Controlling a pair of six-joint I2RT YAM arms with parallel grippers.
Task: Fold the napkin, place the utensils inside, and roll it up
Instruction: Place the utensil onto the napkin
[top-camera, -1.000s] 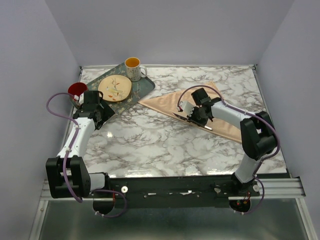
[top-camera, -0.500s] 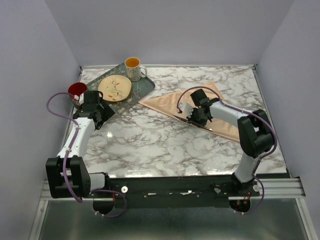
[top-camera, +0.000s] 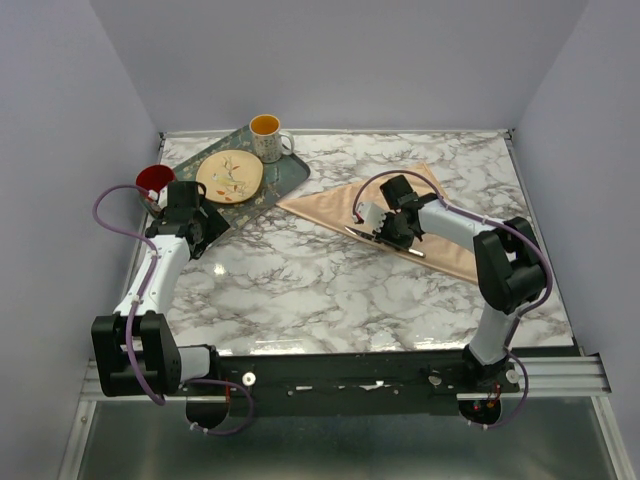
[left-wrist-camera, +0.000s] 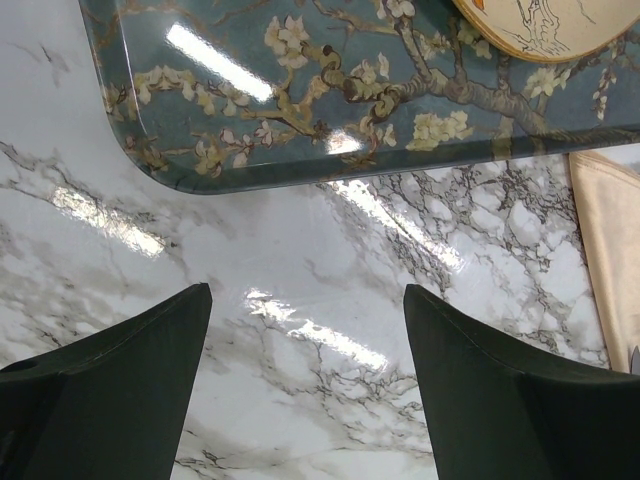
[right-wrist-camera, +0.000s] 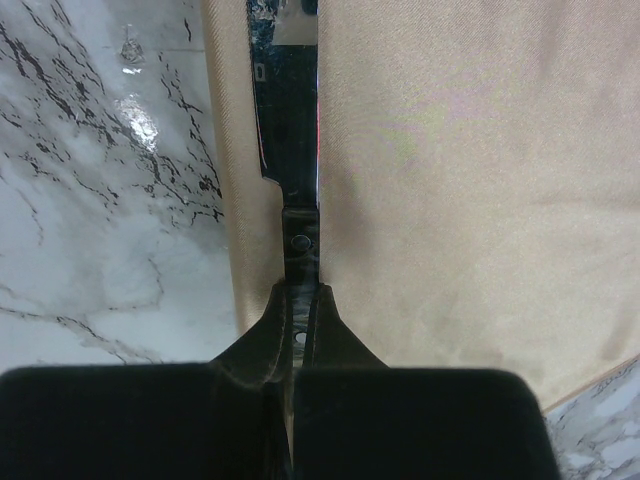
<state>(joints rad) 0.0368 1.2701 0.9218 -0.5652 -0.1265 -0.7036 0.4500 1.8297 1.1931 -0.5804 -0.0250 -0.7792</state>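
Right tool (right-wrist-camera: 300, 293) edged left, seemingly pinching utensils (right-wrist-camera: 288, 120), tips cropped

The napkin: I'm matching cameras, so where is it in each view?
Top: napkin right of centre, a triangle.
Left wrist: napkin at the right edge.
Right wrist: napkin fills the middle and right, under the knife.
Shared landmark: the marble table.

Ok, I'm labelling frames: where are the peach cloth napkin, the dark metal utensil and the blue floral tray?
peach cloth napkin (right-wrist-camera: 450, 200), right wrist view, flat middle.
dark metal utensil (right-wrist-camera: 288, 100), right wrist view, broad part.
blue floral tray (left-wrist-camera: 300, 90), left wrist view, bare floor.
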